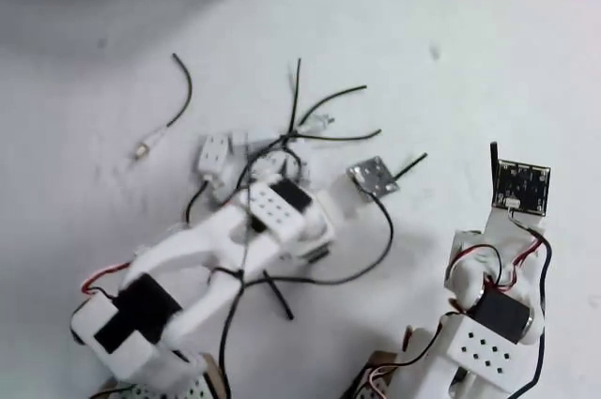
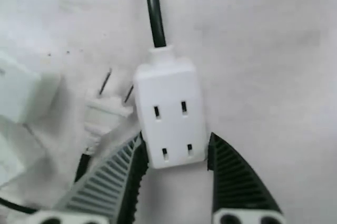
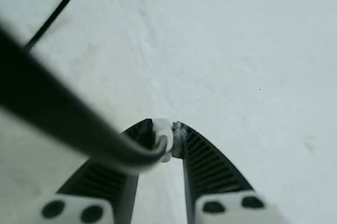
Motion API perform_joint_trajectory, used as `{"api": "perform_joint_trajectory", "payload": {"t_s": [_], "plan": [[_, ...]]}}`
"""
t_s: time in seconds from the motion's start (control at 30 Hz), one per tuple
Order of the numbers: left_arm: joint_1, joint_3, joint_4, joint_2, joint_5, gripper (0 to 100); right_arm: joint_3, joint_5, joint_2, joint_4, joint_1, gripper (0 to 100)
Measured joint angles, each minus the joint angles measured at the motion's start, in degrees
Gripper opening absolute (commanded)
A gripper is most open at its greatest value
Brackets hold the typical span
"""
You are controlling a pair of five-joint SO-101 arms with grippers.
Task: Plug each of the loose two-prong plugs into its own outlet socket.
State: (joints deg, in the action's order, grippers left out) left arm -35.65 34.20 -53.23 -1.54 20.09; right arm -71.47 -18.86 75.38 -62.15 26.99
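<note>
While my left tool (image 2: 175, 149) grips one end of the white outlet block (image 2: 168, 110) near the middle of the counter (image 1: 451, 42), its jaws spread to the block's width, I see two pairs of slots on its face and a black cord (image 2: 154, 8) leaving the opposite end. A loose white two-prong plug (image 2: 105, 113) lies just beside it. Toward the counter's near right corner, my right tool (image 3: 166, 129) is pinched on a small white fitting (image 3: 162, 132) ending a black cable (image 3: 63, 118).

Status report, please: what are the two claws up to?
Left gripper clamps outlet. Right gripper holds plug. Loose plug beside outlet, cords tangled nearby.
</note>
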Motion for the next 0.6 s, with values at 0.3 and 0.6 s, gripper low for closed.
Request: {"api": "perform_joint_trajectory", "payload": {"t_s": [0.3, 0.6], "plan": [[8.62, -0.53, 1.85, -0.09, 2.46, 25, 0.0, 0.0, 0.0, 0.0, 0.0, 1.7], [6.51, -1.14, -2.37, 0.97, -0.97, 26, 0.0, 0.0, 0.0, 0.0, 0.0, 1.7]]}}
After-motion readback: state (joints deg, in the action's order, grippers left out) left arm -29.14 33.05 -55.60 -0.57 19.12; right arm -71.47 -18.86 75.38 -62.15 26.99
